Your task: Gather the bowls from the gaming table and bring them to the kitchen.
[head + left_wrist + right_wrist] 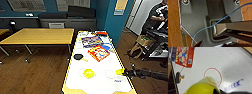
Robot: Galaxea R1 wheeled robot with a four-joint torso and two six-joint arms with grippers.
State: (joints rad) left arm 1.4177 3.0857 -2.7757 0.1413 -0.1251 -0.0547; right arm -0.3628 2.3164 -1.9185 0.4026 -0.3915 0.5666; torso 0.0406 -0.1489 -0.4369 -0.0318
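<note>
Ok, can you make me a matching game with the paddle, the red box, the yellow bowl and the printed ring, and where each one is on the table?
Things:
1. paddle
2. red box
3. yellow bowl
4. printed ring

Places:
A. nearest the right gripper
B. by the left edge of the table
C. further back, beside other boxes
D. near end, left of the printed ring

Pairs: 1-B, 2-C, 3-D, 4-A
</note>
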